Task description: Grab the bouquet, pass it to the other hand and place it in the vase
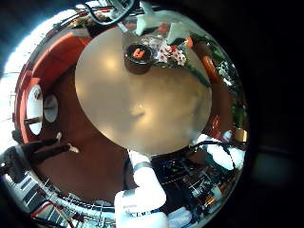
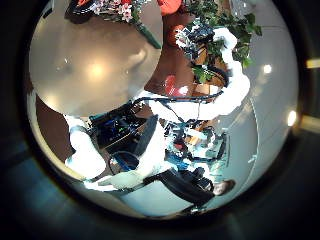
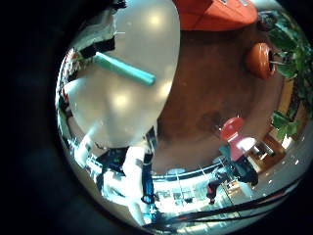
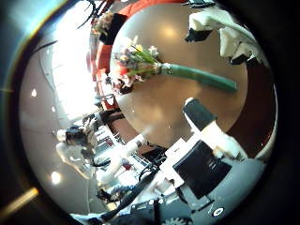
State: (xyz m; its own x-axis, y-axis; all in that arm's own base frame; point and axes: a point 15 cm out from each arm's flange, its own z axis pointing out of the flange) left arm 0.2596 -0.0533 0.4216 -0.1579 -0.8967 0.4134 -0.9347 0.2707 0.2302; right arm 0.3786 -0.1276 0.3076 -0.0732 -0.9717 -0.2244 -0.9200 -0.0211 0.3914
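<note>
Round table top (image 1: 142, 104) below both palms, chairs and potted plants of a room around it. Shows, from the left little finger side palm view, a vase (image 1: 139, 57) upright near the table's rim. With the table's centre as dial and the vase at twelve o'clock, has the bouquet (image 1: 171, 52) at about one o'clock, flower heads just beside the vase and outside it. Shows a hand (image 1: 147, 19) close beyond vase and flowers, past the rim; cannot tell which hand.

Fills much of the right thumb side palm view with the bouquet (image 4: 141, 56): flowers at one end, long wrapped stem (image 4: 202, 75) running over the table top between parts of the right hand (image 4: 211, 141). Repeats the stem (image 3: 125, 69) over the table in the right little finger side palm view. Cannot tell whether the right fingers clamp the stem or stand apart from it. Cannot tell the left hand's finger state either.
</note>
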